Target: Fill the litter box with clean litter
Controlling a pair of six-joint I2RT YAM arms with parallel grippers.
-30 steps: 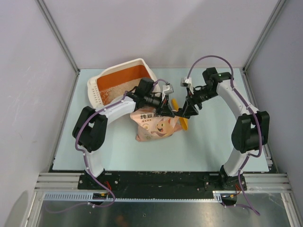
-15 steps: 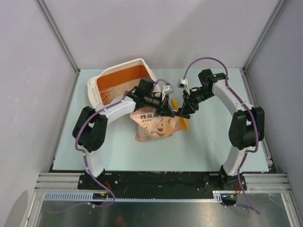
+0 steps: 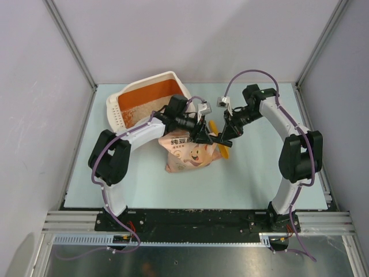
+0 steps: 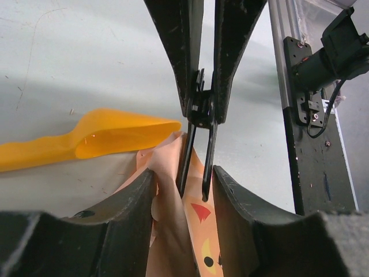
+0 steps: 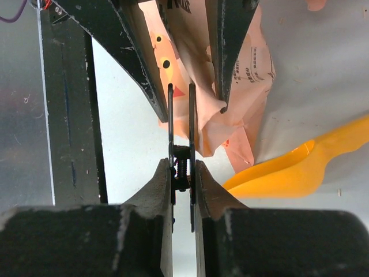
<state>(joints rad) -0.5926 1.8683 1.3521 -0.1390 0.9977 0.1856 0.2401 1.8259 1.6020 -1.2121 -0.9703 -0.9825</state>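
Two grippers meet nose to nose over the bag (image 3: 185, 154), which lies on the table (image 3: 259, 173) just in front of the litter box (image 3: 115, 109). The left gripper (image 4: 183, 173) has its jaws set apart with the bunched top of the bag filling the gap, and they are opening, loose around the paper. The right gripper (image 5: 181, 167) is clamped on a thin black clip (image 5: 170, 121), whose two flat blades reach in between the left jaws, right beside the bag's edge.

My read: the step is getting that clip clear of the bag's mouth so it can be opened. To do it well, the left side wants a firm pinch on the paper while the right draws straight back along the line of the blades, no twisting, or the thin paper could tear. The yellow scoop (image 4: 115, 135) lies just beside the bag's top, so the pull-back should go high and clear of it.

Clean litter? None shows for certain; it should be inside the bag, hidden. A pale patch (image 3: 141, 111) on the box's orange floor at the near end may be some, but I cannot tell.

Writing now: from above, the bag carries bold dark Chinese characters (image 3: 181, 141) that read as 纯豆腐, over a cartoon cat face. The right wrist view shows fine print on the bag's side, too small to read
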